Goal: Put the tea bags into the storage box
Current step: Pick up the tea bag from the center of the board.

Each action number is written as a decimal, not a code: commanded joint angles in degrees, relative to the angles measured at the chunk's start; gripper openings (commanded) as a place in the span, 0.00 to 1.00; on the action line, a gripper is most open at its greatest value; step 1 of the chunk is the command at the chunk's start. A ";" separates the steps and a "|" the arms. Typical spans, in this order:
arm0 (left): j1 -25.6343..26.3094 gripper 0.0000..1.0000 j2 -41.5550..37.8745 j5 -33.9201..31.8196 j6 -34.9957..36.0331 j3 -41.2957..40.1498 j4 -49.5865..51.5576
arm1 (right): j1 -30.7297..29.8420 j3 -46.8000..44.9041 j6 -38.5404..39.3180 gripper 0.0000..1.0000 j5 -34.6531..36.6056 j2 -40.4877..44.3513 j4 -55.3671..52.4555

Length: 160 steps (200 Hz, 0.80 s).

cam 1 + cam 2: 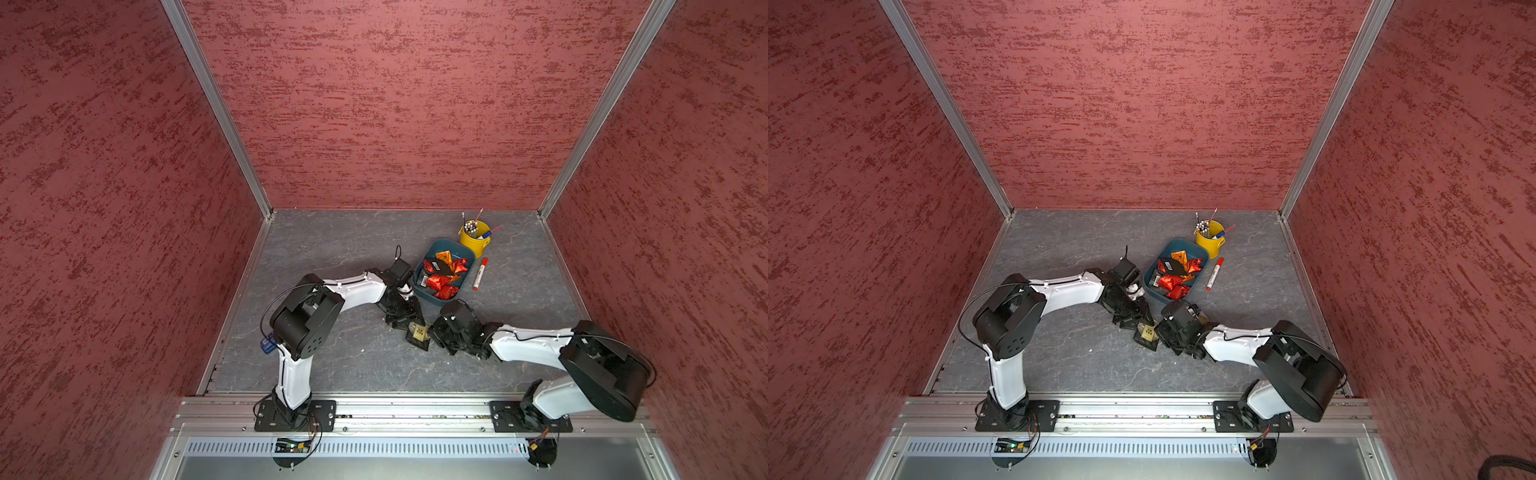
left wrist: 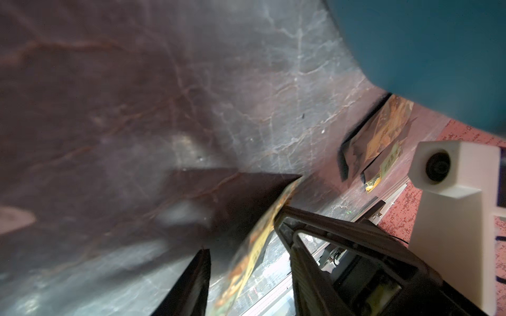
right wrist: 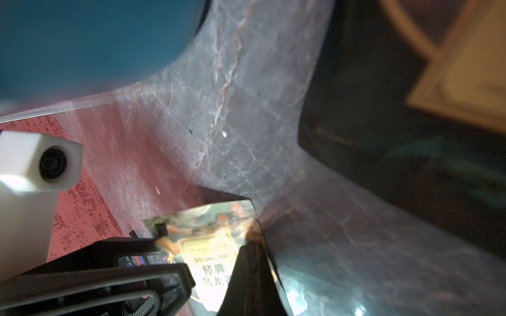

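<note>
The teal storage box [image 1: 451, 243] [image 1: 1180, 245] holds red foil tea bags [image 1: 440, 282], an orange one [image 1: 444, 254] and black sachets [image 1: 438, 266]. In front of it a black sachet with a yellow label [image 1: 419, 332] [image 1: 1147, 332] stands tilted between my two grippers. My right gripper [image 1: 434, 332] [image 3: 210, 262] is shut on it, label [image 3: 208, 260] facing its camera. My left gripper [image 1: 409, 322] [image 2: 242, 234] is open, its fingers either side of the sachet's edge [image 2: 260, 240] with gaps. Another black sachet [image 2: 377, 136] [image 3: 410, 136] lies by my right wrist.
A yellow cup of pens [image 1: 475, 237] stands just behind the box, and a red-and-white marker [image 1: 480, 273] lies along its right side. The box's wall [image 2: 424, 54] [image 3: 82, 41] is close to both wrists. Red walls enclose the grey table.
</note>
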<state>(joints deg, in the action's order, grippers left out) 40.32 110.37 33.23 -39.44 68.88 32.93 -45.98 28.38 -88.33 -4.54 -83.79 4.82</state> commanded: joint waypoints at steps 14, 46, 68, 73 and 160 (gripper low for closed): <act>0.41 0.49 -1.55 0.43 -0.90 -0.77 -2.25 | -0.87 -0.78 -0.35 0.00 -0.61 -1.82 -4.82; 0.49 0.39 -1.80 -0.02 -0.98 -0.77 -1.59 | -0.87 -0.78 -0.35 0.00 -0.17 -1.30 -4.98; 0.56 0.33 -2.43 -0.65 -1.12 -0.99 -1.29 | -0.83 -0.87 -0.35 0.00 0.22 -0.74 -5.58; 0.55 0.31 -2.51 -0.66 -1.16 -1.08 -1.28 | -0.82 -0.95 -0.35 0.00 0.27 -0.68 -5.62; 1.27 0.00 -4.28 -2.09 -0.81 -1.47 1.41 | -0.96 0.32 6.07 0.12 6.25 11.88 -8.69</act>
<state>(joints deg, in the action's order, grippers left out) 41.19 108.73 32.16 -40.62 68.16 32.77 -46.39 27.94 -86.06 -2.79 -77.21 -0.21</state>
